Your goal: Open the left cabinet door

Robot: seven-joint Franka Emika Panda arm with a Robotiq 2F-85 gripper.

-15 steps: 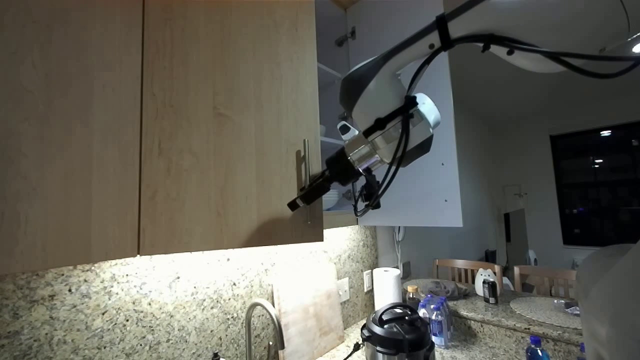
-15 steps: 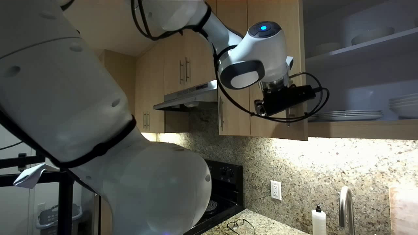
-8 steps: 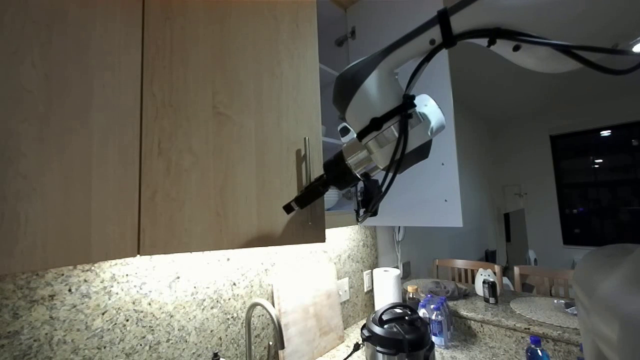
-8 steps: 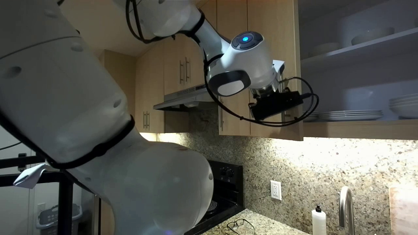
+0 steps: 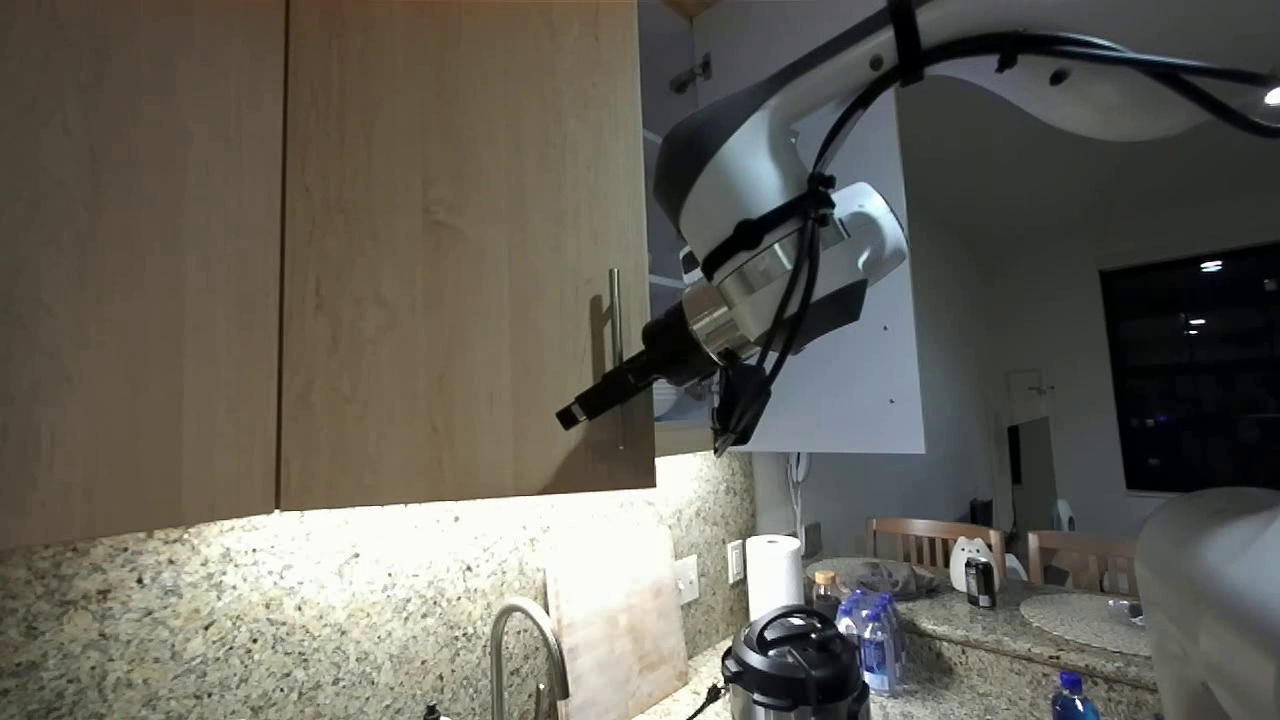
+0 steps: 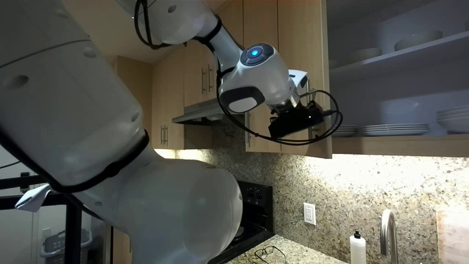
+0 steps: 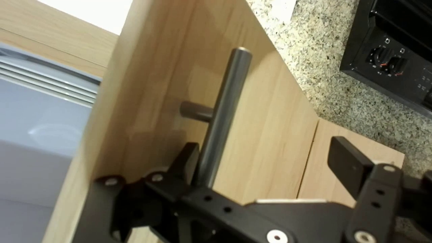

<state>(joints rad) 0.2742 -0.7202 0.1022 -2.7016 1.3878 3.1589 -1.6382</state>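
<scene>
Left cabinet door, flat wood-grain panel, ajar, slim cylindrical metal handle at its four o'clock, black gripper spread wide, handle between its fingers

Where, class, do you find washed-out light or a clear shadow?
In both exterior views, the backsplash partly washed out along its top; in an exterior view, the handle shadows the left cabinet door; in the wrist view, a featureless white patch, top left.
</scene>
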